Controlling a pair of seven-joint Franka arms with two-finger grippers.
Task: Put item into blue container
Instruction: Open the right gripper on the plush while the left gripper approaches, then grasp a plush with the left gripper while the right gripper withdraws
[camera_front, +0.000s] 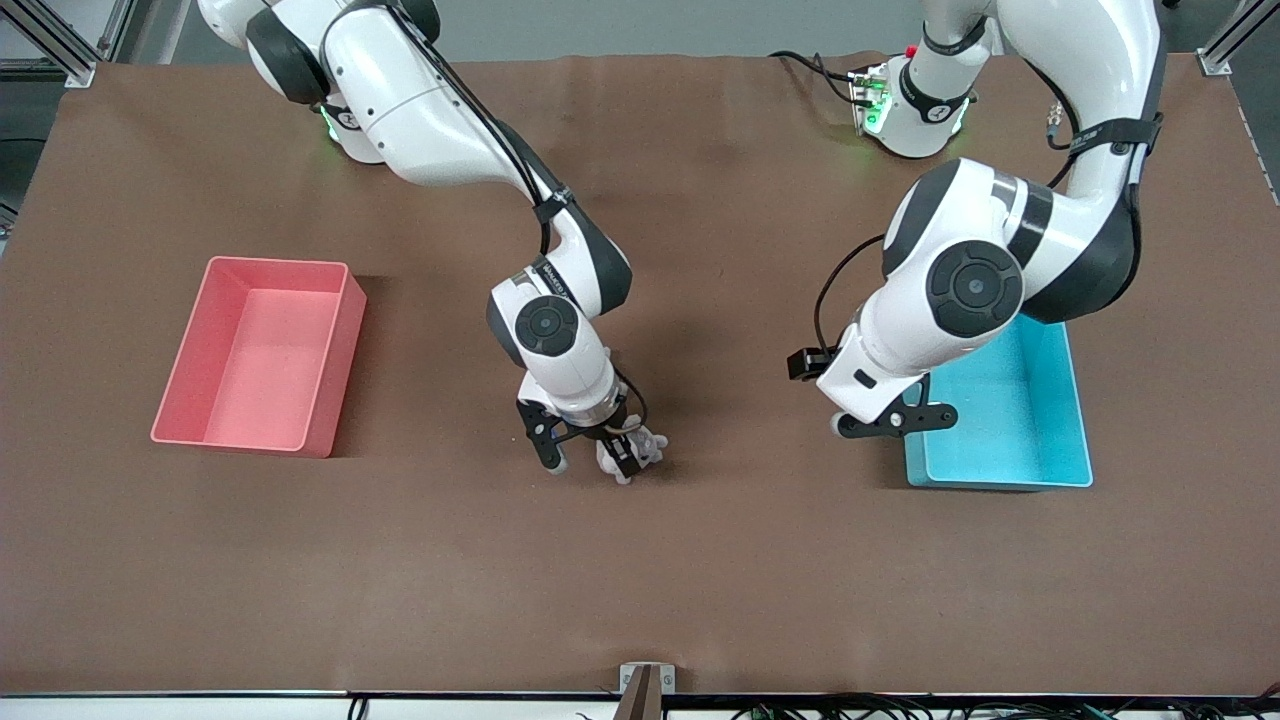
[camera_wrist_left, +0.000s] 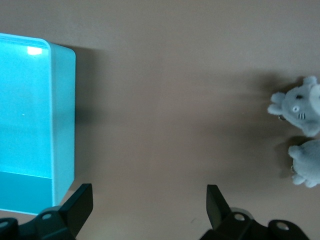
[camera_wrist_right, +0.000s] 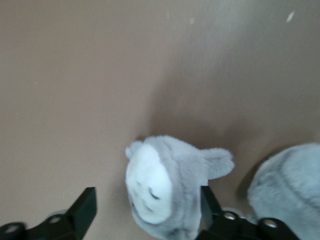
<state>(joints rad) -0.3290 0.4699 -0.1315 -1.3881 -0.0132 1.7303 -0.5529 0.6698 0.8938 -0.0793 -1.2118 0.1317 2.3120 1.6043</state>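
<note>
Now the grey plush toy (camera_front: 640, 447) lies on the brown table (camera_front: 640, 580) mid-way between the two bins, with the right gripper (camera_front: 590, 462) down over it, claw spread wide; in the right wrist view one plush (camera_wrist_right: 162, 192) sits between the fingers while a second plush (camera_wrist_right: 287, 187) lies just beside, past one finger. Nothing is clamped. The blue container (camera_front: 1060, 440) stands toward the left arm's end of the table, well apart from the toys, and looks empty. The left gripper (camera_front: 895, 420) is moving over the table beside the container, claw apart. The pink bin (camera_front: 255, 355) sits at the right arm's end.

What could go wrong: with two toys crowded together, closing might pinch both or nudge one away. Soft plush can also slip from a shallow grip during the carry, and the left arm hangs right over the drop spot, so a collision is a risk.
</note>
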